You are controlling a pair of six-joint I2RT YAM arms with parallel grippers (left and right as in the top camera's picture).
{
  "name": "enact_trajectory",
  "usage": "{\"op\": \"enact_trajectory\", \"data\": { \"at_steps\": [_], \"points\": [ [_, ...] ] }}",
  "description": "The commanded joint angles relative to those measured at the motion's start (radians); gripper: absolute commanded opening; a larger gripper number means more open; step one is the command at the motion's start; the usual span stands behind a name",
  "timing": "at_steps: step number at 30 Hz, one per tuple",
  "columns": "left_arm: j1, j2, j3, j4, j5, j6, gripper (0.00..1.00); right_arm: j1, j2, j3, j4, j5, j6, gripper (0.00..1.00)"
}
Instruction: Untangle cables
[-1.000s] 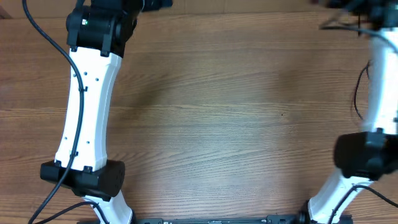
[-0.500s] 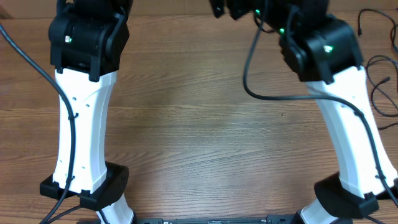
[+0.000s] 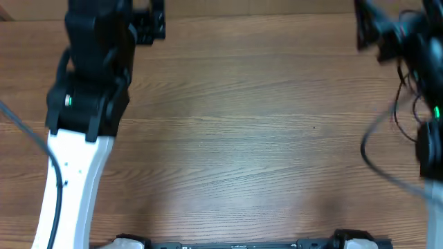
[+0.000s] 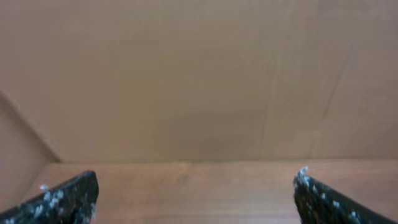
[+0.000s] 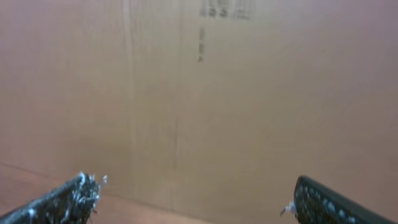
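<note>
Fingers (image 4: 68, 198) of left gripper (image 4: 196, 193): spread wide, empty; right gripper (image 5: 193, 199): same. Cables (image 3: 400, 104): loose strands at table (image 3: 242, 138) right edge, beside right arm (image 3: 415, 48), which has swung back there from table centre. No strand grasped, so untangling looks not yet begun.

Table (image 3: 242, 138): wood-grain top, mid-brown, grain running left to right, evenly lit, with a soft pale sheen near the middle. At the far edge stands a plain tan panel (image 4: 199, 81), upright, meeting the table along a straight line. A side panel (image 4: 18, 143) joins it at the left corner. Right wrist view: similar tan surface, with blurred dark printed marks (image 5: 227, 9) near the top and a faint vertical crease (image 5: 130, 93).
</note>
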Motion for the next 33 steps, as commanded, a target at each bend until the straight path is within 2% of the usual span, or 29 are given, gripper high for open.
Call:
{"op": "enact_trajectory", "data": {
  "at_steps": [1,5,11,16,20,22,28,33],
  "points": [
    [0.003,-0.144,-0.23,0.1,0.015,0.019,1.0,-0.075,-0.203,-0.299,0.17,-0.153,0.1,1.0],
    [0.003,-0.262,-0.397,0.216,0.076,0.019,1.0,-0.111,-0.39,-0.488,0.362,-0.145,0.148,1.0],
    [0.003,-0.371,-0.544,0.343,0.085,0.018,1.0,-0.135,-0.513,-0.507,0.395,-0.136,0.165,1.0],
    [0.003,-0.38,-0.562,0.377,0.085,0.018,1.0,-0.135,-0.516,-0.507,0.472,0.074,0.183,1.0],
    [0.003,-0.38,-0.562,0.383,0.085,0.018,1.0,-0.135,-0.474,-0.524,0.397,0.138,0.375,1.0],
    [0.003,-0.38,-0.562,0.388,0.085,0.018,1.0,-0.135,-0.434,-0.565,0.344,0.135,0.426,1.0],
    [0.003,-0.378,-0.562,0.389,0.088,0.018,1.0,-0.134,-0.352,-0.792,0.402,0.038,0.415,1.0],
    [0.003,-0.378,-0.562,0.39,0.09,0.019,1.0,-0.134,-0.368,-0.987,0.508,-0.12,0.278,1.0]
  ]
}}
